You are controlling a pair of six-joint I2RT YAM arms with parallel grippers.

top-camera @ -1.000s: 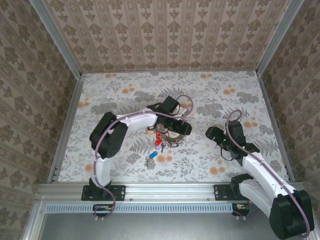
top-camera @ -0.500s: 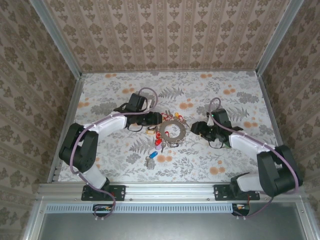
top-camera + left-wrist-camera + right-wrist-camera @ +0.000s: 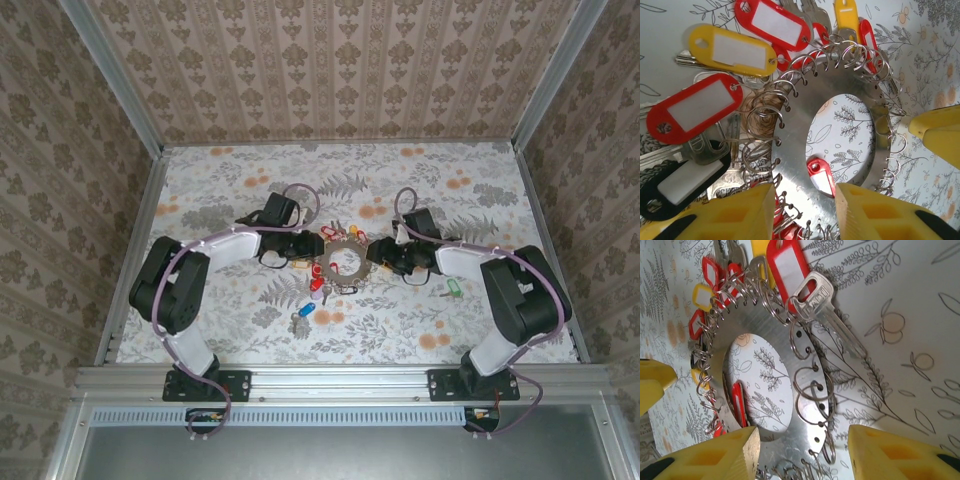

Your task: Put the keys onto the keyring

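Steadying of the keyring is judged to be the step in hand: the flat silver metal disc ring (image 3: 322, 265), fringed with small wire loops and coloured plastic tags, is lain near the middle of the floral counter (image 3: 230, 180) and is flanked by both arms. The left claw (image 3: 805, 200) is set over the ring's near band with one yellow finger on either side of it; whether the band is already pinched cannot be told, as the contact is hidden under the fingers. The right claw (image 3: 802, 450) is held spread across the opposite band, a little space being left beside its fingers.

For the next move, a firm hold on the ring by one claw is called for, so that the other can be sent for a loose key and its head threaded onto one of the empty wire loops (image 3: 810, 390).

One keyring and two claws are counted. Two keys are seen lying apart from the ring: a blue-headed key (image 3: 303, 315) near the front of the counter and a green-tagged key (image 3: 452, 290) beside the right arm. On the ring, two large red tags (image 3: 695, 107), two yellow tags (image 3: 725, 47), one black tag (image 3: 680, 185) and one bare silver key (image 3: 825, 305) are made out
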